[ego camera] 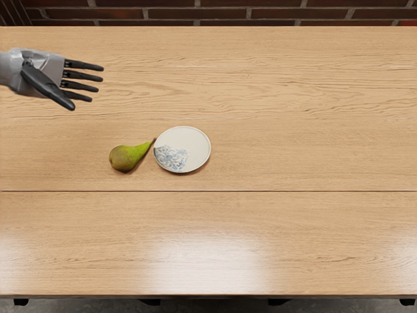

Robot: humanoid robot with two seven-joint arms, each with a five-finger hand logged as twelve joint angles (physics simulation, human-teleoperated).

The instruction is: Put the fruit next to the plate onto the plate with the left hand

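A green pear (128, 156) lies on its side on the wooden table, its narrow stem end pointing right and touching the rim of a small white plate (193, 139) with a blue pattern. The plate holds nothing. My left hand (73, 83) hovers at the far left, well above and to the left of the pear, its black fingers spread straight and holding nothing. The right arm does not show.
The wooden table (293, 215) spans the whole view, with its front edge near the bottom. A brick wall (208, 12) runs along the far side. Nothing else stands on the table besides the pear and plate.
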